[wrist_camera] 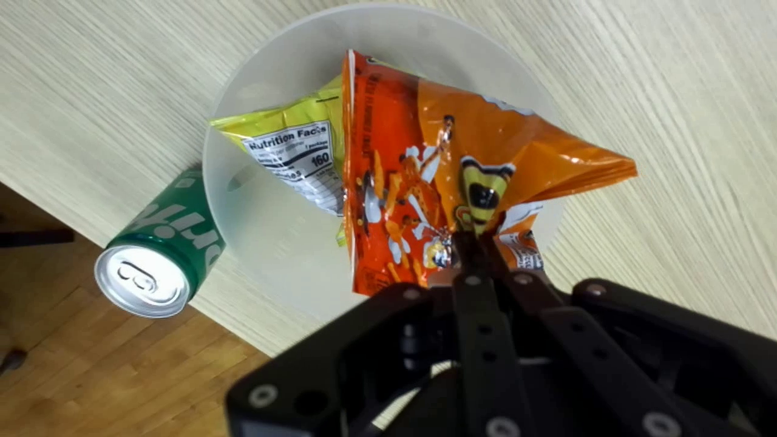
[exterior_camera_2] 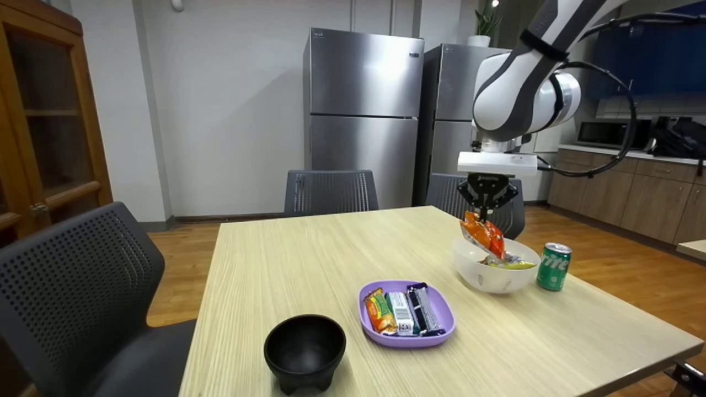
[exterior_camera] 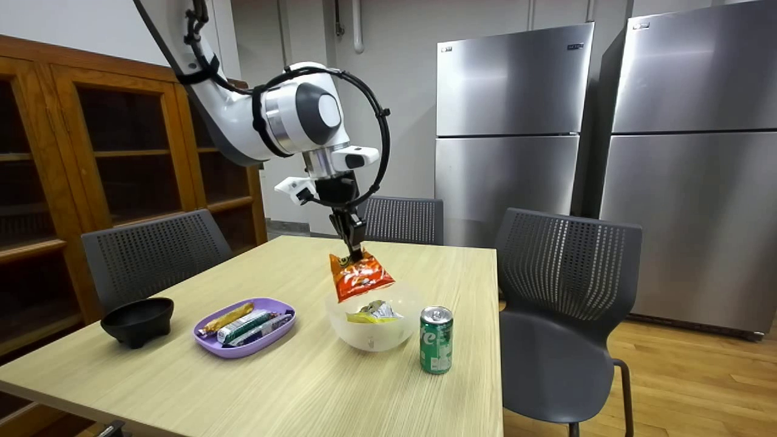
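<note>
1. The gripper (wrist_camera: pixel 479 243) is pinching an orange-red snack bag (wrist_camera: pixel 434 164), its jaws nearly meeting.
2. At the wrist view's centre, the bag is hanging over a translucent bowl (wrist_camera: pixel 276 243).
3. A green can (wrist_camera: pixel 161 249) is standing at left.

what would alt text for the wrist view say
The end effector pinches an orange-and-red snack bag over a translucent bowl, where a yellow snack bag shows its Nutrition Facts panel. A green Sprite can stands beside the bowl.

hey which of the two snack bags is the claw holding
The red and orange bag, pinched in the claw over the whitish bowl; the yellow bag lies inside that bowl, not gripped.
</note>
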Robot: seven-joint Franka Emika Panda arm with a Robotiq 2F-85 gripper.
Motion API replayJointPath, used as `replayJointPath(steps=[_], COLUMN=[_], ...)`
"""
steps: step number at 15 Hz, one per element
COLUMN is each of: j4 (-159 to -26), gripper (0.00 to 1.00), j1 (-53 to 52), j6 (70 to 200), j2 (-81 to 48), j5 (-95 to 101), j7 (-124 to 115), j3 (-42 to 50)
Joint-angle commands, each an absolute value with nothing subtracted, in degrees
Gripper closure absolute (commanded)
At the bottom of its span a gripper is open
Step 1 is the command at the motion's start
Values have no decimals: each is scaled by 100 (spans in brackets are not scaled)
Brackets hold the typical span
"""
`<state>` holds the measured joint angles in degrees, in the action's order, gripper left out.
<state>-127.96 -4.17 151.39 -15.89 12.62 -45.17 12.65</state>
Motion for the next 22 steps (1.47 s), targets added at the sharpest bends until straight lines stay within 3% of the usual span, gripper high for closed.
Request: replayJointPath(steps=[1,21,22], j4=[-12569,-11984,-12011], gripper=[100,100,74], j1=[-344,-499,-529], j6=[15207,15292,15305], j2=[-1879,-2517,-2499], j5=[1062,740,796], j7=[-4488,-4444,-4463], j3=[1167,1239,1272])
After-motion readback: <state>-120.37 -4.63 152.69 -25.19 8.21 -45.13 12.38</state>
